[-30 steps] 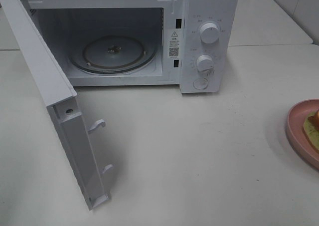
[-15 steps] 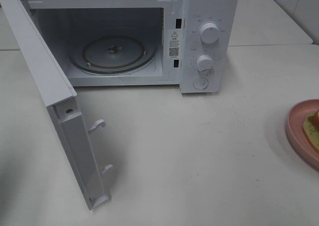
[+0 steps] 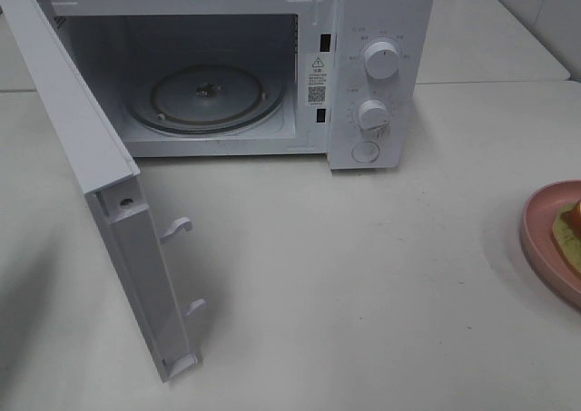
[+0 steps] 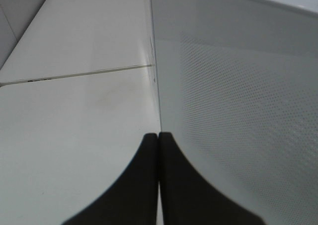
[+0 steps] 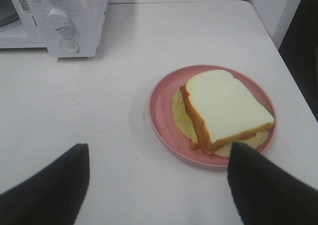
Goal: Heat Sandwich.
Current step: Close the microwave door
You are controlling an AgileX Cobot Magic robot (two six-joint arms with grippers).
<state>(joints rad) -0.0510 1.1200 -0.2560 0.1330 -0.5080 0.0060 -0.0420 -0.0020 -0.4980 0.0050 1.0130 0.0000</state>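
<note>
The sandwich (image 5: 226, 111), smooth white bread with an orange-brown crust, lies on a round pink plate (image 5: 161, 111) on the matte white table (image 3: 363, 266). The right gripper (image 5: 159, 180) hovers before it, jaws wide apart. The left gripper (image 4: 159, 150), jaws pressed together, sits beside what is probably the microwave (image 3: 381, 66) door's dotted panel (image 4: 238, 111). The high view shows neither gripper.

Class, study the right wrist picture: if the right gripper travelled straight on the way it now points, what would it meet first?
Probably the pink plate holding the sandwich, which lies just ahead between the open jaws of the right gripper. Depth is unclear, so it might touch the white table just short of the plate instead.
</note>
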